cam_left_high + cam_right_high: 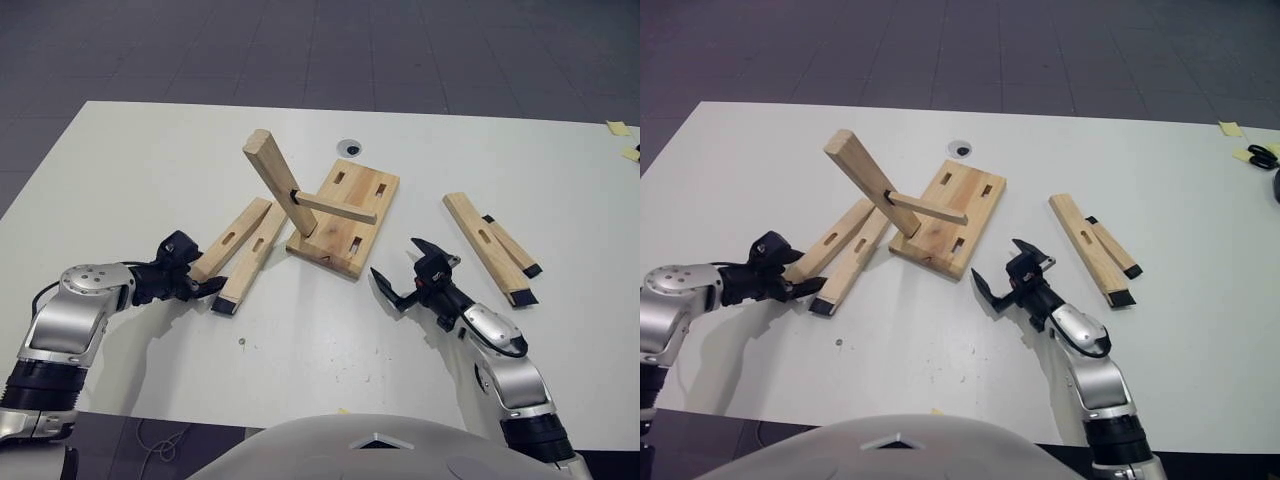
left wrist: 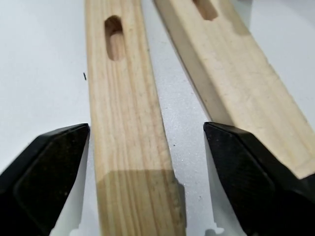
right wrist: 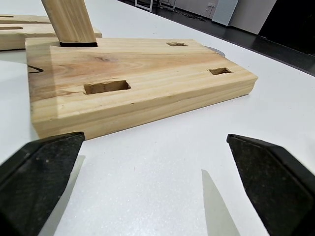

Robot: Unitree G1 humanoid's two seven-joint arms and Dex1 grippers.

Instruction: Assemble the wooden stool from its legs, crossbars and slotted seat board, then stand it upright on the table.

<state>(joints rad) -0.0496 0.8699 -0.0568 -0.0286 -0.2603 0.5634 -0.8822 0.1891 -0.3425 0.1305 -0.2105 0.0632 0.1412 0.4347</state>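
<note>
With your left gripper [image 2: 146, 130] spread wide astride the outer leg [image 2: 123, 88] lying left of the seat board [image 1: 365, 200], lower squarely before closing (the second leg [image 2: 236, 73] lies just beside; don't snag it).

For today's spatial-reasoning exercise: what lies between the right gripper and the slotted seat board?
Bare table separates the right gripper from the seat board, clearest in the right wrist view.

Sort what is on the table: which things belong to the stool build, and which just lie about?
Stool build: slotted seat board, leg set in it, crossbar in that leg, two legs on the left, two pieces on the right.
Lying about: yellow sticky notes, table grommet.
</note>
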